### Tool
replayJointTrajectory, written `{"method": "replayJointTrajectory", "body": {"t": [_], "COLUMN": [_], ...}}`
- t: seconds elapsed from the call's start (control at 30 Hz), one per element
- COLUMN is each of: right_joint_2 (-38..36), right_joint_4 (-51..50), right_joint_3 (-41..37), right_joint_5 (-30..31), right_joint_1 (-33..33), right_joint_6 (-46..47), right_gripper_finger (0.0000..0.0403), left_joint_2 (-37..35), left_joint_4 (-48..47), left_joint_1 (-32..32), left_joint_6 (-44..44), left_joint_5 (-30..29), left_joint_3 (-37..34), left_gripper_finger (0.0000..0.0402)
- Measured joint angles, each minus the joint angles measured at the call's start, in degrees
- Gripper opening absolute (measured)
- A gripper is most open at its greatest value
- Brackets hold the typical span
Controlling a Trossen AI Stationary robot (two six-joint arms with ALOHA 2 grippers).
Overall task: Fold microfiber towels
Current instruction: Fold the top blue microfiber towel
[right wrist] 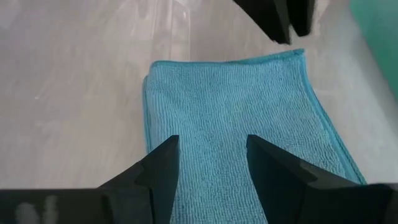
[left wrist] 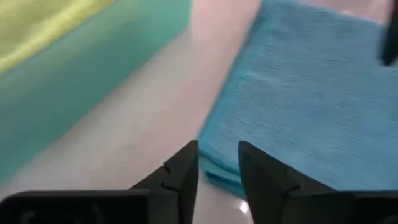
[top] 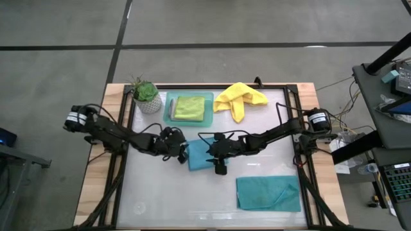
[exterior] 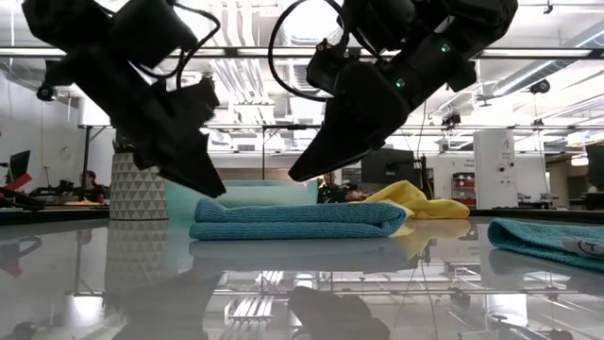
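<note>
My left gripper (top: 182, 151) is hovering at the nine o'clock edge of the folded teal microfiber towel (top: 200, 156), near the middle of the white glass-topped table (top: 160, 186). In the left wrist view my two dark fingers (left wrist: 183, 171) are standing a small way apart, with nothing between them, just over the towel's layered corner. In the low view that gripper (exterior: 193, 165) is hanging just above the towel (exterior: 293, 219), not touching it.

At about eleven o'clock from the towel, the small green potted plant in its white patterned pot (top: 146, 95) is sitting near the table's far edge. Beside it, at twelve o'clock from the towel, the translucent mint-green rectangular plastic tray (top: 168, 109) is holding the folded lime green microfiber towel (top: 189, 107).

My right gripper (top: 219, 163) is poised over the three o'clock side of the folded teal towel. In the right wrist view its fingers (right wrist: 163, 168) are standing wide apart and empty, the teal cloth (right wrist: 236, 124) lying flat beneath them.

At one o'clock from there, the crumpled yellow microfiber towel (top: 239, 98) is lying loose near the far edge. At five o'clock, the second teal microfiber towel (top: 268, 193) is lying folded over near the table's near edge.
</note>
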Motion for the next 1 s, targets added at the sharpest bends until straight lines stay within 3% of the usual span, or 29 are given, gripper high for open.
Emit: {"method": "replayJointTrajectory", "body": {"t": [0.17,0.33,0.5,0.77,1.0], "right_joint_2": [0.0,0.0,0.1,0.1,0.1], "right_joint_4": [0.0,0.2,0.3,0.5,0.5], "right_joint_3": [-0.5,-1.0,-1.4,-1.5,-1.5], "right_joint_5": [0.0,0.1,0.1,0.1,0.1], "right_joint_1": [0.0,0.0,0.0,0.0,0.0], "right_joint_6": [-0.4,-0.4,-0.4,-0.4,0.2], "right_gripper_finger": [0.0176,0.0176,0.0176,0.0176,0.0176], "left_joint_2": [3.6,5.3,5.7,8.5,5.2], "left_joint_4": [3.2,5.8,5.7,5.8,5.2], "left_joint_1": [0.0,0.0,0.0,0.0,0.0], "left_joint_6": [-0.1,0.0,-0.3,-0.3,2.7], "left_joint_5": [-2.4,-2.4,-2.3,-1.2,-0.7], "left_joint_3": [0.0,0.0,0.0,0.1,0.3], "left_gripper_finger": [0.013,0.0127,0.0096,0.0008,0.0001]}}
